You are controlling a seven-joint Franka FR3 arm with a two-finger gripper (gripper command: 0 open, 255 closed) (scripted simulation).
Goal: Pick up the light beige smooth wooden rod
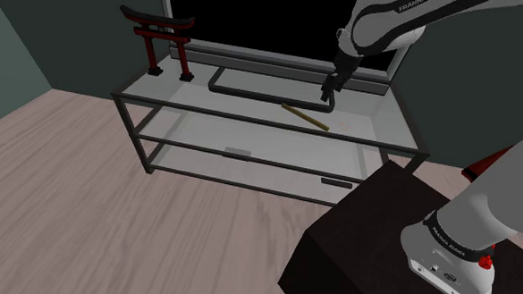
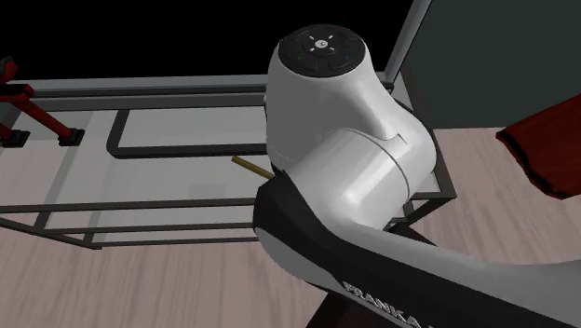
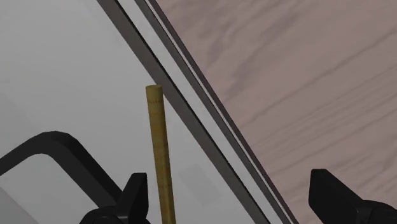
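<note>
A thin tan-yellow rod lies flat on the glass top of a dark-framed shelf table. My black gripper hangs just above the top, near the rod's right-hand end. In the wrist view the rod runs lengthwise between my open fingers, close beside one fingertip and far from the other, and neither touches it. In the second exterior view one end of the rod pokes out from behind the white arm.
A red torii gate model stands at the table's back corner, on the shoulder view's left. A dark bent tube lies on the glass just behind the rod. Black area behind the table. Wooden floor around; my dark stand in front.
</note>
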